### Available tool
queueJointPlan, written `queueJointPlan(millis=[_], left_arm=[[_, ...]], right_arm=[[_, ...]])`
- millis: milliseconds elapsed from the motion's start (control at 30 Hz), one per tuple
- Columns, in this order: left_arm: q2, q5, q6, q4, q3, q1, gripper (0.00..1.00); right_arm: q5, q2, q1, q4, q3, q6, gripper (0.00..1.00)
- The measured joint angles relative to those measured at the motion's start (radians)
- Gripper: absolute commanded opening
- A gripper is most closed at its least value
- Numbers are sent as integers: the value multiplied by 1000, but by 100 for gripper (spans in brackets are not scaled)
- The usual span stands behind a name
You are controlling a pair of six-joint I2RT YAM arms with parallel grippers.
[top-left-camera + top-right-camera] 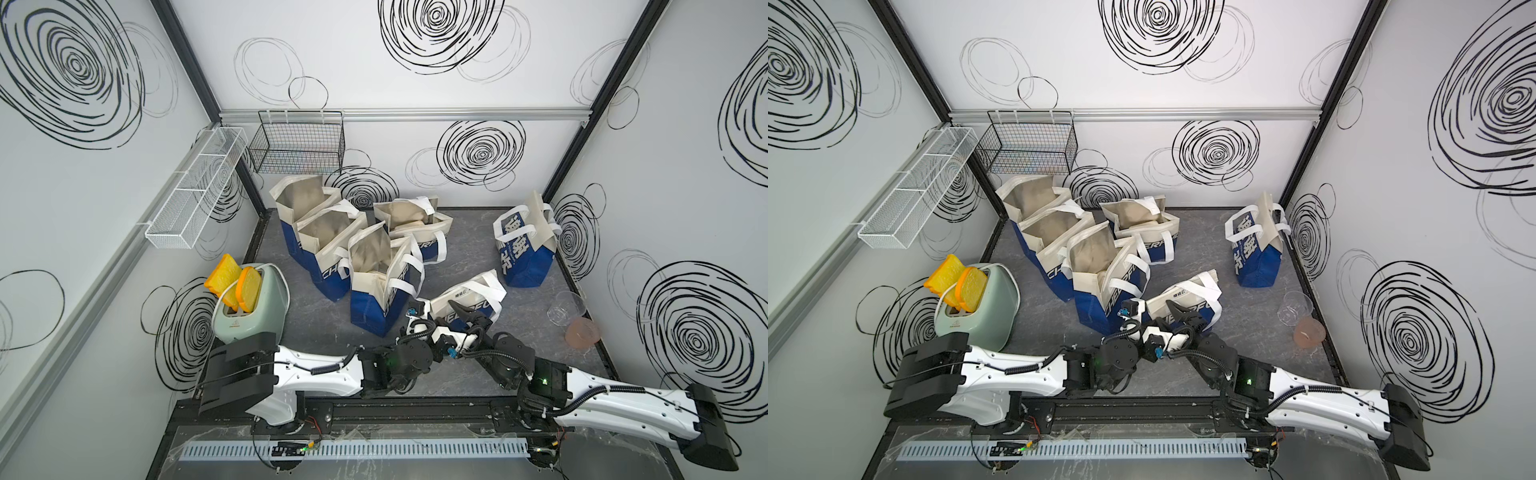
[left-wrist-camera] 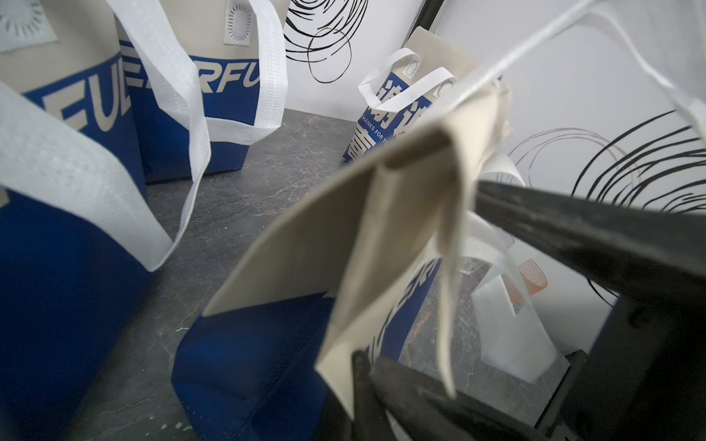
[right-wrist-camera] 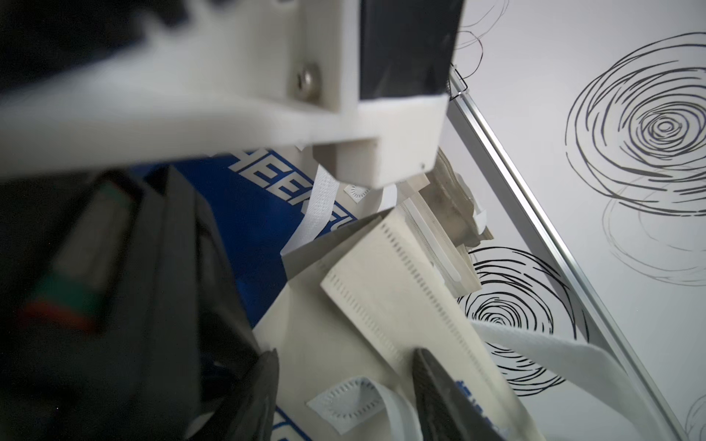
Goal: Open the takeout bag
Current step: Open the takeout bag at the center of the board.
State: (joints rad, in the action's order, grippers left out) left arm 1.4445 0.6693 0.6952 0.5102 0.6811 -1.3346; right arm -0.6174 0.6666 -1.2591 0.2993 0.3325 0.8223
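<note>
Top view: takeout bag (image 1: 457,293), contents hidden

Takeout bag (image 1: 473,296) (image 1: 1187,295): non-woven fabric, beige upper part, blue lower part with pale block lettering. Two white strap handles (image 1: 496,286), loose and splayed. Mouth closed, top edges flattened together, one beige corner folded over in the left wrist view (image 2: 344,236). Bag tilted, not upright. It sits front-middle on the dark marbled desk (image 1: 457,257).

toaster (image 1: 253,316) left | open bags (image 1: 328,237) centre-back | takeout bag (image 1: 478,293) before them (tilted) | lone bag (image 1: 523,249) right-back | cups (image 1: 582,332) right
</note>
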Motion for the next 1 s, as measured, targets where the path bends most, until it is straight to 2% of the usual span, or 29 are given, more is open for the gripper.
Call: queueJointPlan(millis=[300, 433, 700, 1000], left_arm=[[-10, -9, -4, -7, 0, 1, 0], [-13, -15, -6, -10, 0, 2, 0], [-14, -16, -7, -9, 0, 9, 0], [-20, -14, -6, -8, 0, 17, 0]], right_arm=[[-31, 49, -1, 141, 0, 53, 59], [-37, 61, 0, 164, 0, 63, 58], [-37, 97, 17, 201, 0, 66, 50], [-27, 148, 35, 245, 16, 77, 49]])
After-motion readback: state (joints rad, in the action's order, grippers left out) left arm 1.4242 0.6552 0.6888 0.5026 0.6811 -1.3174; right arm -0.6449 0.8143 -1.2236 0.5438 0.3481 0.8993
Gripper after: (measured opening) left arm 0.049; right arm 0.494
